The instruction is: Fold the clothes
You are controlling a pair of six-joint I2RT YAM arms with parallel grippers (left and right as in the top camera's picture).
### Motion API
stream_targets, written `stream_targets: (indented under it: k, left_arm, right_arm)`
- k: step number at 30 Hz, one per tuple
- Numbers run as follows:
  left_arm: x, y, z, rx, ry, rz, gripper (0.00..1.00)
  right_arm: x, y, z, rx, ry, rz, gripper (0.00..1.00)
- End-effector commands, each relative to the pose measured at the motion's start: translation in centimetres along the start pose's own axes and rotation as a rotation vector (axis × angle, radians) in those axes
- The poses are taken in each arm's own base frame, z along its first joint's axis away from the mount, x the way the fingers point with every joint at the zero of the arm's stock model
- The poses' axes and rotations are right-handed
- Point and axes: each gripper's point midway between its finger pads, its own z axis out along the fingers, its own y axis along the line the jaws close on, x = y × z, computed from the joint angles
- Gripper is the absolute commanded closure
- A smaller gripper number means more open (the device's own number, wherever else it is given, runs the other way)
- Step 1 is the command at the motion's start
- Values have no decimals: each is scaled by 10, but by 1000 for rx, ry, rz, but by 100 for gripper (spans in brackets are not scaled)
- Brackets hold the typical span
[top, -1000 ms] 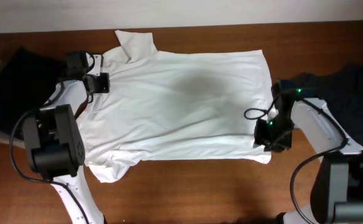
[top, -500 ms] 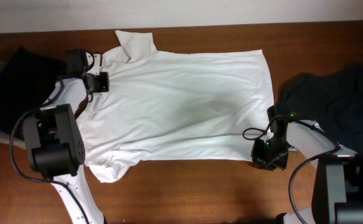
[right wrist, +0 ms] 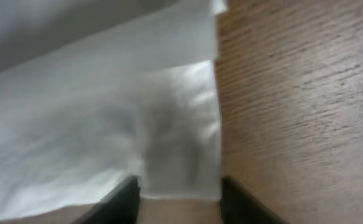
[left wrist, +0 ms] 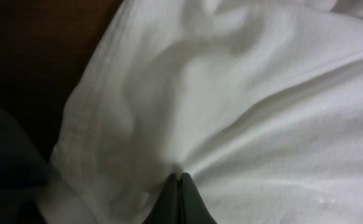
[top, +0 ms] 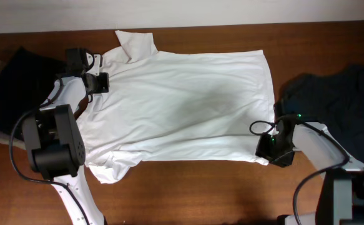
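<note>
The clothes are chiefly a white collared shirt (top: pixel 182 106) spread flat across the brown table, a sleeve at the back left. My left gripper (top: pixel 99 82) sits on its shoulder beside the back sleeve. In the left wrist view this gripper (left wrist: pixel 179 178) is shut, and creases of white fabric (left wrist: pixel 231 93) run into its tip. My right gripper (top: pixel 271 150) is at the shirt's front right hem corner. In the right wrist view it (right wrist: pixel 180 190) stands open, with the hem corner (right wrist: pixel 181 143) lying between its fingers (right wrist: pixel 124 200). A dark slate-blue shirt (top: pixel 338 94) is bunched at the right.
A heap of dark cloth (top: pixel 13 87) lies at the table's left edge, by the left arm. Bare wood (top: pixel 194 187) runs along the front, below the shirt. A pale wall (top: pixel 182 12) borders the table's back edge.
My right gripper has moved toward the table's front along the shirt's right edge, down to the hem corner. The left gripper and the shirt have stayed put.
</note>
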Motion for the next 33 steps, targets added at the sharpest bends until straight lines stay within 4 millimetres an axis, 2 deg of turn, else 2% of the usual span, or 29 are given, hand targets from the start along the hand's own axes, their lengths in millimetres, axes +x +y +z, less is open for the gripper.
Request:
stream_targets:
  k: [1, 2, 3, 6, 7, 9, 11, 14, 17, 19, 21, 22, 24, 27, 29, 30, 32, 33]
  left_arm:
    - [2, 2, 7, -7, 13, -6, 100]
    - [1, 2, 7, -8, 12, -5, 100]
    - [1, 2, 7, -8, 12, -5, 100]
    - [1, 2, 7, -8, 12, 9, 100]
    - [1, 2, 7, -8, 12, 17, 100]
    - [-2, 2, 6, -9, 5, 18, 100]
    - [-9, 2, -3, -8, 3, 18, 95]
    - [-30, 1, -33, -11, -19, 21, 84]
    - [-53, -11, -83, 15, -50, 32, 74]
    - [-49, -31, -115, 57, -27, 50, 64]
    - [-34, -49, -129, 91, 33, 65, 63]
    - [-23, -64, -134, 138, 74, 74, 63]
    - [4, -97, -142, 232, 182, 94, 62]
    - [40, -136, -152, 277, 327, 168, 62]
    - [63, -162, -160, 305, 407, 248, 62]
    - [72, -172, -164, 314, 437, 289, 62]
    - [88, -189, -171, 309, 491, 346, 62]
    - [94, -193, -172, 295, 508, 373, 62]
  right_arm:
    - [-6, -12, 8, 73, -2, 56, 77]
    - [-2, -14, 8, 80, 12, 56, 88]
    - [3, -16, 7, 90, 33, 59, 94]
    - [36, -31, -2, 154, 153, 69, 96]
    - [40, -36, -5, 176, 163, 70, 95]
    - [34, -38, -5, 193, 131, 65, 76]
    - [22, -34, -9, 178, 91, 64, 70]
    - [-14, -22, -37, 119, -18, 49, 71]
    - [-68, -6, -90, 26, -214, 35, 71]
    - [-111, 19, -123, -104, -379, -47, 70]
    - [-137, 31, -134, -151, -488, -60, 68]
    - [-148, 36, -135, -170, -524, -66, 67]
    - [-172, 46, -126, -201, -565, -75, 66]
    - [-197, 58, -94, -234, -556, -86, 60]
    - [-209, 65, -65, -260, -526, -94, 60]
    - [-212, 67, -53, -266, -513, -97, 62]
    - [-219, 69, -29, -268, -480, -83, 77]
    - [-221, 68, -18, -262, -461, -81, 77]
